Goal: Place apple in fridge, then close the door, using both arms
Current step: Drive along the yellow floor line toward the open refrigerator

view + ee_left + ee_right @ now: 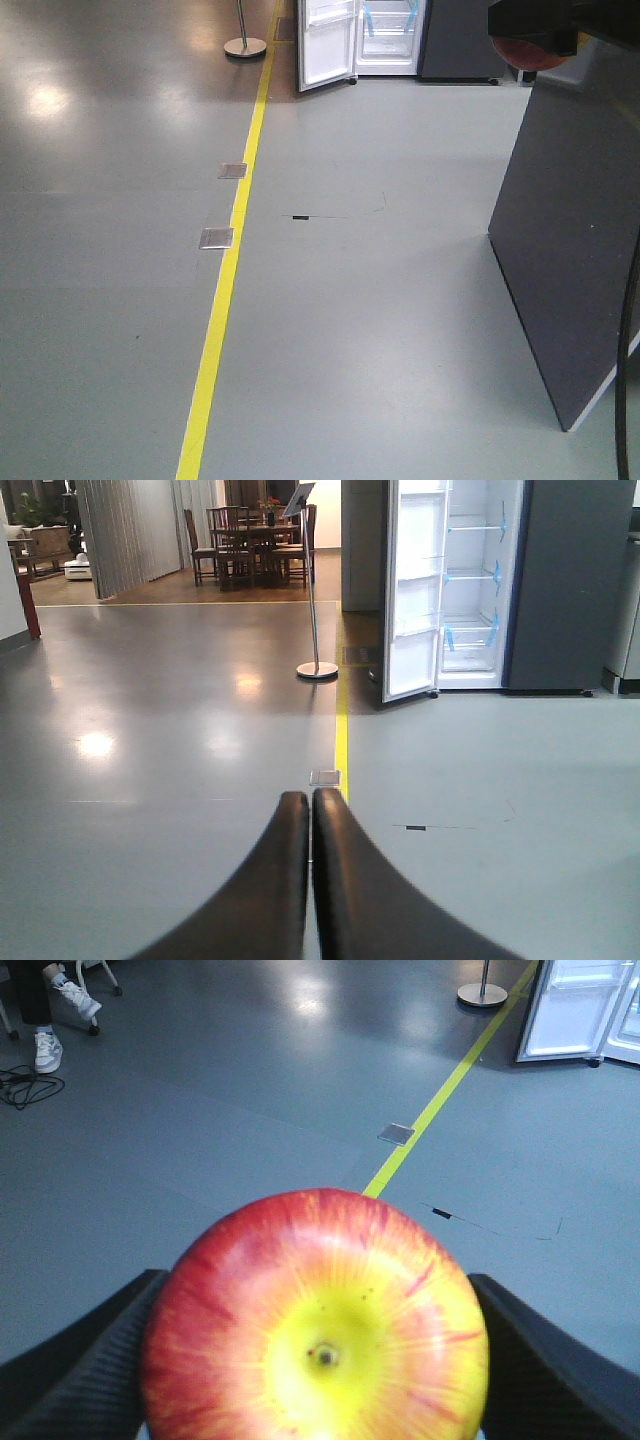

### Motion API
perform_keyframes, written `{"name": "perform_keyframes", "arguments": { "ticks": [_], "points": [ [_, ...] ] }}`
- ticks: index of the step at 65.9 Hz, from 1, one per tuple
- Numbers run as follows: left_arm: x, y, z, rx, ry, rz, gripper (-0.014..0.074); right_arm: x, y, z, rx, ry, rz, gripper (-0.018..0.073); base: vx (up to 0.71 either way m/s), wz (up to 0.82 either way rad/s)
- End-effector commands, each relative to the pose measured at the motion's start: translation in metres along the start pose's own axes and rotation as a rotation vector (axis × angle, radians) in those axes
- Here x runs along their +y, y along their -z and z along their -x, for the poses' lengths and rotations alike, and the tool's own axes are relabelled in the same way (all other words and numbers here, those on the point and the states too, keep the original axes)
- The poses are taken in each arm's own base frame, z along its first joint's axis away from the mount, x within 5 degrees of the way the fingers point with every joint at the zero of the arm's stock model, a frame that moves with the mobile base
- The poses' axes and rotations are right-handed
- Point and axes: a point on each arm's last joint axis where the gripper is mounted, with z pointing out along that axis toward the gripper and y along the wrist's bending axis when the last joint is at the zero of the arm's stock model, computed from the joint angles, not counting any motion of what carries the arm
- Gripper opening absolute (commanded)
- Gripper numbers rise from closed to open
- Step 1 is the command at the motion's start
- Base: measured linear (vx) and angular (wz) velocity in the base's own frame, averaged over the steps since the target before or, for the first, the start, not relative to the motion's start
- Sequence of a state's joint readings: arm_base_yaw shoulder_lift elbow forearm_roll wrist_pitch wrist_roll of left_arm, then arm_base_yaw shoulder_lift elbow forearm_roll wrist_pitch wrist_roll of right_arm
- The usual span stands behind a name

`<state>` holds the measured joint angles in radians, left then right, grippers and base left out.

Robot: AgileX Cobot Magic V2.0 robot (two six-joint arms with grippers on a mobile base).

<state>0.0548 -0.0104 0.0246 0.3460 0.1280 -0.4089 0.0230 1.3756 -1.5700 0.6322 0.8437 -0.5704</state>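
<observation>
My right gripper [315,1370] is shut on the apple [315,1315], red with a yellow patch round its dimple, which fills the space between the two black fingers [90,1365]. In the front view the apple [530,55] shows as a red patch under the gripper [530,30] at top right. The fridge [390,40] stands far ahead, white inside with blue tape, and its door [327,45] is swung open to the left. My left gripper [309,802] is shut and empty, pointing over the floor toward the fridge [478,590] and the open door [412,590].
A yellow floor line [225,290] runs toward the fridge, with two metal floor plates [216,238] beside it. A dark grey panel [570,230] stands close on the right. A light grey cabinet [460,40] flanks the fridge. A sign stand [316,668] is left of the door. A person's feet [50,1050] are far left.
</observation>
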Motion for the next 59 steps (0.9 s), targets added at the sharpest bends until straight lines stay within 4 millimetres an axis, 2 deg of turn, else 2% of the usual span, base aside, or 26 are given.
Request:
{"name": "perform_keyframes", "arguments": {
  "ticks": [1,59],
  "points": [
    [-0.0034,0.0020,0.0132,-0.093,0.006,-0.037,-0.0006,0.0056,0.0181,0.0178,-0.122,0.003,-0.017,0.0122,0.12,0.00],
    [-0.0034,0.0020,0.0132,-0.093,0.006,-0.037,-0.0006,0.0056,0.0181,0.0178,-0.122,0.003,-0.017,0.0122,0.14,-0.01]
  ]
}}
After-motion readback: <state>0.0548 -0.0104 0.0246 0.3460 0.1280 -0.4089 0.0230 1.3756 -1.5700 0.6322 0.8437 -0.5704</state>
